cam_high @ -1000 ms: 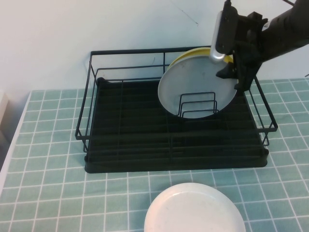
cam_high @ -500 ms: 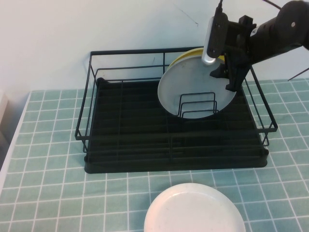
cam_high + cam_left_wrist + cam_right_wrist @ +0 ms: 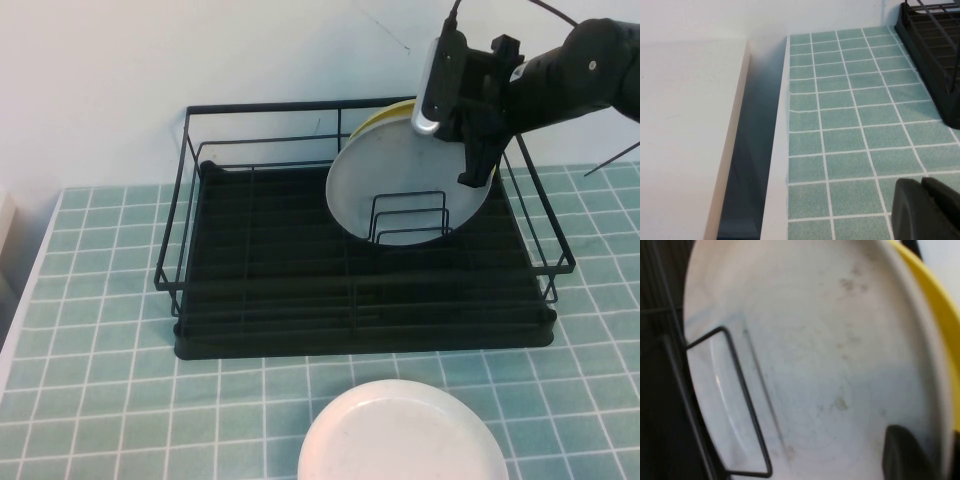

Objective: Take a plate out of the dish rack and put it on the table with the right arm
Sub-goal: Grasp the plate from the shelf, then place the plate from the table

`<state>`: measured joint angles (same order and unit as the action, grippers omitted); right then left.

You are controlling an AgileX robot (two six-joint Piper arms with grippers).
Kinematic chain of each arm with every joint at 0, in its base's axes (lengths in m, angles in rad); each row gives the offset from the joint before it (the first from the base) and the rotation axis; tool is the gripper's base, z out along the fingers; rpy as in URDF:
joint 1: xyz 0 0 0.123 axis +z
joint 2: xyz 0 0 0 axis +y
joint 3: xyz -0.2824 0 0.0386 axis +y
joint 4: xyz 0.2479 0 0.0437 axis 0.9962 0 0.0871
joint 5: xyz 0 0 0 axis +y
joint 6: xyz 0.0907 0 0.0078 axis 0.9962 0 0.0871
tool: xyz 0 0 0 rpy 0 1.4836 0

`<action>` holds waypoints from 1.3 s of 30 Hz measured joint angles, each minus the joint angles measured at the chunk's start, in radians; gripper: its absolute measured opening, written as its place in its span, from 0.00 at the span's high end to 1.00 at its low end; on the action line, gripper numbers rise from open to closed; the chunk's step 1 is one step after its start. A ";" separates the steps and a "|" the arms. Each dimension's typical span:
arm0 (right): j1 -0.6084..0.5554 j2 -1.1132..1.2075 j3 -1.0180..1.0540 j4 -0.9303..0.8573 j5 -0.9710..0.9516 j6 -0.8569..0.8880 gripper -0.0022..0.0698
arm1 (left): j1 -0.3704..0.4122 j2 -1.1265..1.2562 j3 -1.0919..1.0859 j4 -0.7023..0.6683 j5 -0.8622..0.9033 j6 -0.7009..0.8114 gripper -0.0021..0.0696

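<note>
I am working over the table (image 3: 100,400), a surface of teal-green tiles with white grout. The dish rack (image 3: 260,290), a black wire frame on a ribbed tray base, occupies its far middle. The right arm (image 3: 570,75) reaches in from the right above the rack's rear right corner. The pale grey plate (image 3: 400,185) stands on edge in that corner, leaning back against a yellow plate (image 3: 385,112) behind it, with the upright wire dividers (image 3: 410,215) in front of its lower face. A bright white plate (image 3: 400,435) lies flat on the tiles at the near edge, apart from the rack. The right gripper (image 3: 470,150) is at the grey plate's upper right rim; in the right wrist view one dark fingertip (image 3: 905,452) sits on the plate's front face near the rim, but I cannot tell whether the jaws are spread or already pinching. The left gripper (image 3: 927,207) is parked low over the tiles, well left of the rack; its jaws are closed. I judge the step in hand to be the grasp. Next move: with only the grey rim pinched, lift clear of the dividers and top rail.
</note>
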<state>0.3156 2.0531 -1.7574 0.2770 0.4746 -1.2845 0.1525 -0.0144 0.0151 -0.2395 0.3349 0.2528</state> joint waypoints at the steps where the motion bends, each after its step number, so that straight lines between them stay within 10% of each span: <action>1: 0.000 0.000 0.000 0.000 0.000 0.019 0.86 | 0.000 0.000 0.000 0.000 0.000 0.000 0.98; 17: 0.000 -0.247 -0.038 -0.052 0.173 0.235 0.86 | 0.000 0.000 0.000 0.000 0.000 0.000 0.98; 28: 0.000 -0.543 -0.014 -0.046 0.577 0.772 0.86 | 0.000 0.000 0.000 0.000 0.000 0.000 0.98; 39: -0.008 -0.767 0.843 0.496 0.422 0.767 0.87 | 0.000 0.000 0.000 0.000 0.000 0.000 0.98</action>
<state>0.3080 1.2860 -0.9146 0.7733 0.8962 -0.5177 0.1525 -0.0144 0.0151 -0.2395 0.3349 0.2528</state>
